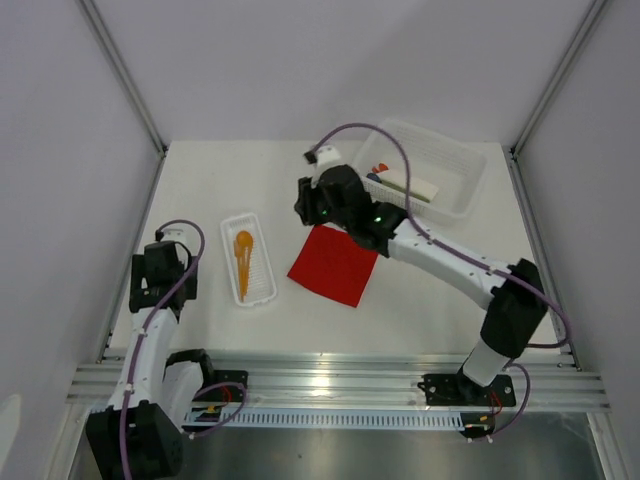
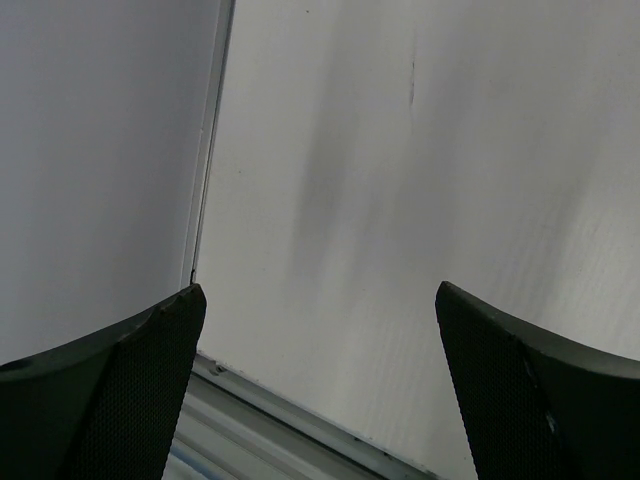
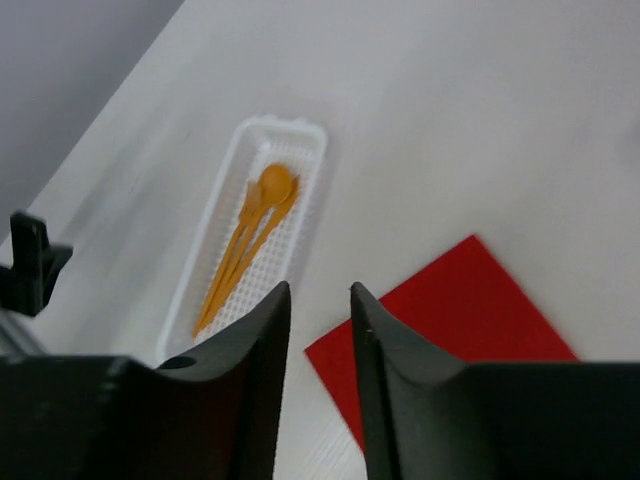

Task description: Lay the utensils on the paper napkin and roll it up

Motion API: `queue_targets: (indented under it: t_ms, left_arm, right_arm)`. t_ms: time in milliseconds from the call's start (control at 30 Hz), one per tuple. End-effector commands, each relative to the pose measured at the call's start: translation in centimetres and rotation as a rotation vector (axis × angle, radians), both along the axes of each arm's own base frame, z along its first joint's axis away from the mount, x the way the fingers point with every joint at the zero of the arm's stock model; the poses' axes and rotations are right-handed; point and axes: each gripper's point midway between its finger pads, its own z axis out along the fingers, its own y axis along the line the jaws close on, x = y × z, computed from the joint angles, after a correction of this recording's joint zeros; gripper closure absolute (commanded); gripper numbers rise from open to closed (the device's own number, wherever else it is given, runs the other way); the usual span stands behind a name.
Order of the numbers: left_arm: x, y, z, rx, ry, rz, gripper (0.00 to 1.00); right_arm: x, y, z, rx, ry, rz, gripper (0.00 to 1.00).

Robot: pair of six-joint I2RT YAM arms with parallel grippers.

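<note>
The orange utensils (image 1: pixel 244 255) lie bunched together in a narrow white tray (image 1: pixel 263 288) at the left of the table; the right wrist view shows a rounded spoon head among the utensils (image 3: pixel 252 230). The red paper napkin (image 1: pixel 335 268) lies flat and bare in the middle. My right gripper (image 3: pixel 320 290) hovers above the napkin's (image 3: pixel 470 300) far left corner, its jaws a narrow gap apart with nothing between them. My left gripper (image 2: pixel 320 290) is wide open and empty by the left wall, well away from both.
A clear plastic basket (image 1: pixel 455 180) with white, blue and green items stands at the back right, just behind my right arm. Enclosure walls (image 2: pixel 100 150) close the table on the left, right and back. A metal rail (image 1: pixel 340 380) runs along the near edge.
</note>
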Motion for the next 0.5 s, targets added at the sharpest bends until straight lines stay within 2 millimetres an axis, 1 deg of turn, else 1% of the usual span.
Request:
queue_targets:
  t_ms: [0,33,67,100,133,167,200,233,300,333,400,433,467]
  left_arm:
    - [0.6,0.6,1.7,0.008,-0.093,0.051,0.0]
    - [0.6,0.5,2.0,0.008,-0.113,0.045,0.0]
    - [0.5,0.5,2.0,0.007,-0.118,0.043,0.0]
    - [0.6,0.3,2.2,0.003,-0.132,0.034,0.01]
    - [0.7,0.2,2.4,-0.001,-0.143,0.025,0.0]
    - [0.9,-0.1,2.7,-0.012,-0.156,0.014,0.01]
    - [1.0,-0.1,2.8,-0.014,-0.157,0.009,0.01]
    - [1.0,-0.1,2.7,-0.014,-0.157,0.009,0.01]
    - [0.7,0.2,2.7,0.005,-0.152,0.027,0.0]
    - [0.6,0.5,2.7,0.014,-0.154,0.037,0.0]
    - [0.2,0.8,2.6,0.032,-0.151,0.053,0.01]
    - [0.1,0.8,2.6,0.035,-0.152,0.053,0.01]
    - [0.1,0.8,2.9,0.036,-0.165,0.054,0.0]
  right_arm:
    - [-3.3,5.3,-2.6,-0.037,0.041,0.193,0.68]
    - [-3.5,6.8,-3.8,-0.022,0.069,0.214,0.7]
    - [-3.5,7.9,-4.0,-0.001,0.077,0.232,0.72]
    - [-3.9,8.9,-4.5,0.011,0.104,0.263,0.75]
    - [-3.8,10.6,-5.7,0.008,0.13,0.279,0.76]
    - [-4.0,11.4,-6.6,0.007,0.169,0.283,0.76]
    - [-3.5,12.9,-7.8,0.002,0.194,0.284,0.76]
    - [-4.1,13.7,-9.0,-0.008,0.238,0.287,0.76]
    - [-4.4,15.1,-10.5,-0.02,0.273,0.295,0.74]
    - [-4.6,16.1,-12.6,-0.043,0.299,0.298,0.74]
    - [-4.5,16.9,-14.3,-0.057,0.331,0.277,0.73]
    - [-4.2,17.5,-15.8,-0.07,0.35,0.265,0.74]
    - [-4.3,17.9,-16.2,-0.068,0.357,0.263,0.75]
